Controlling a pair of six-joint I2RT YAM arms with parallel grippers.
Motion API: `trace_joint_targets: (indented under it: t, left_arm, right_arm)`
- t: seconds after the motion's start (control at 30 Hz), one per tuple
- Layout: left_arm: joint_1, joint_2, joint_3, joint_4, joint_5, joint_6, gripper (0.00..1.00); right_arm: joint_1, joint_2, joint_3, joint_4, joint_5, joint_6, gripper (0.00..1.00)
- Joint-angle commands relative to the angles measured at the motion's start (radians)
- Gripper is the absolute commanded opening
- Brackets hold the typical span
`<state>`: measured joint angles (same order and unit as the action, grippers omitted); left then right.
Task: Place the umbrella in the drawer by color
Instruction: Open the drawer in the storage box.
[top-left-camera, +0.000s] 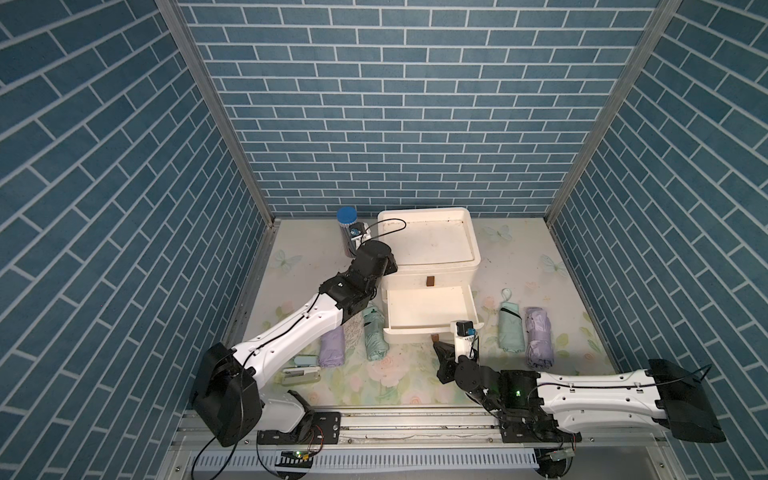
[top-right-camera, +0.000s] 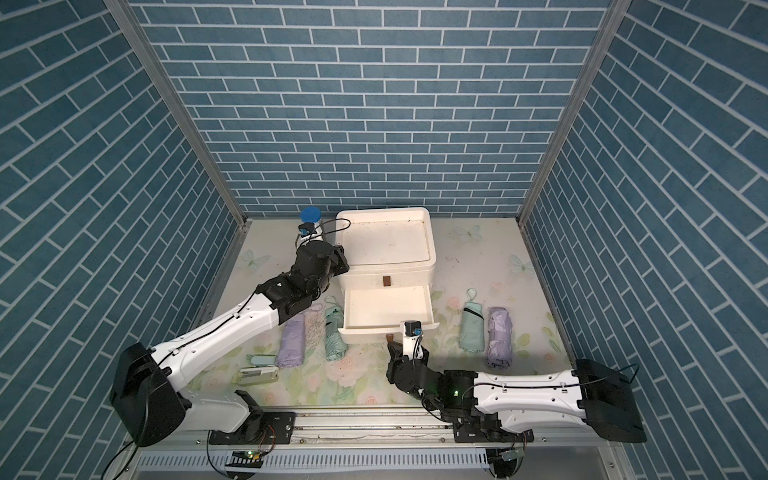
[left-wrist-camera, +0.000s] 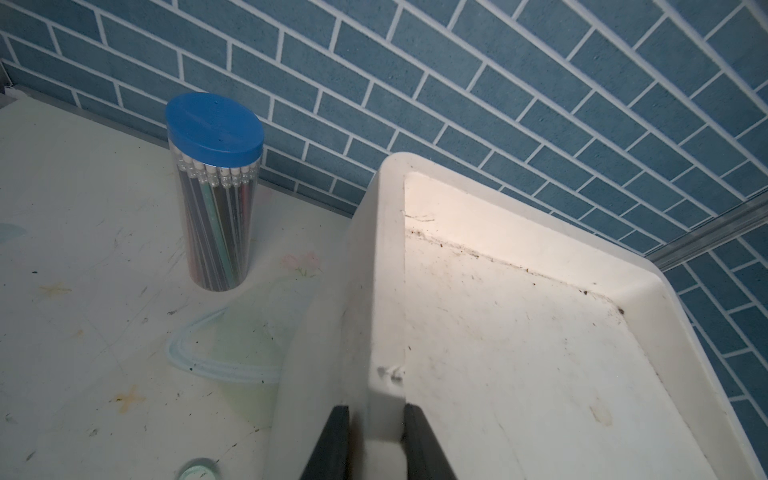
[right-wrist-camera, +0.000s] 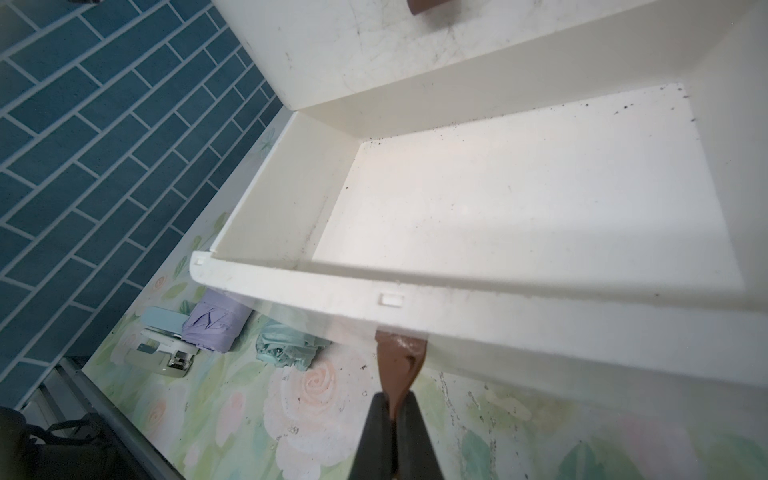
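A white cabinet (top-left-camera: 428, 245) stands at the back, and its lower drawer (top-left-camera: 415, 333) is pulled out and holds nothing. My right gripper (right-wrist-camera: 392, 399) is shut on that drawer's brown pull tab (right-wrist-camera: 399, 357). The left rim of the cabinet's top (left-wrist-camera: 386, 291) is clamped by my left gripper (left-wrist-camera: 376, 411). Left of the drawer lie a purple umbrella (top-left-camera: 332, 347), a speckled one (top-left-camera: 353, 332) partly under my left arm, and a mint one (top-left-camera: 374, 334). Right of it lie a mint umbrella (top-left-camera: 511, 330) and a purple one (top-left-camera: 539, 336).
A clear jar of pencils with a blue lid (left-wrist-camera: 216, 195) stands by the cabinet's back left corner. A stapler (top-left-camera: 300, 374) and a small mint case (top-left-camera: 305, 359) lie near the left umbrellas. The upper drawer (top-left-camera: 429, 281) is shut. Brick-patterned walls enclose three sides.
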<state>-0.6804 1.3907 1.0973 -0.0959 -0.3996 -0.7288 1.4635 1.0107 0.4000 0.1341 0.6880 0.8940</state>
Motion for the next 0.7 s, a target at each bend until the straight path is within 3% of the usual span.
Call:
trace_joint_targets:
  t: [0.0, 0.17, 0.23, 0.3, 0.33, 0.53, 0.6, 0.67]
  left_arm:
    - [0.005, 0.094, -0.06, -0.116, 0.064, -0.069, 0.0]
    - [0.005, 0.089, -0.068, -0.115, 0.077, -0.064, 0.0]
    - [0.005, 0.08, -0.068, -0.113, 0.09, -0.05, 0.0]
    - [0.005, 0.071, -0.059, -0.115, 0.102, -0.028, 0.0]
    - [0.005, 0.067, -0.054, -0.118, 0.103, -0.02, 0.01]
    - [0.005, 0.045, 0.001, -0.145, 0.115, 0.018, 0.25]
    - [0.005, 0.032, 0.017, -0.149, 0.121, 0.027, 0.32]
    - [0.005, 0.017, 0.038, -0.15, 0.131, 0.036, 0.4]
  right_arm:
    - [0.029, 0.0, 0.034, -0.059, 0.032, 0.022, 0.0]
    - [0.031, 0.013, 0.061, -0.113, 0.041, 0.022, 0.0]
    - [0.03, 0.019, 0.096, -0.188, 0.06, 0.022, 0.16]
    - [0.032, 0.009, 0.133, -0.277, 0.092, 0.022, 0.43]
    - [0.03, -0.002, 0.149, -0.314, 0.107, 0.022, 0.47]
    - [0.015, -0.087, 0.303, -0.61, 0.258, 0.034, 0.61]
    - [-0.037, -0.084, 0.384, -0.749, 0.28, 0.057, 0.63]
    - [-0.171, -0.079, 0.462, -0.866, 0.23, 0.048, 0.64]
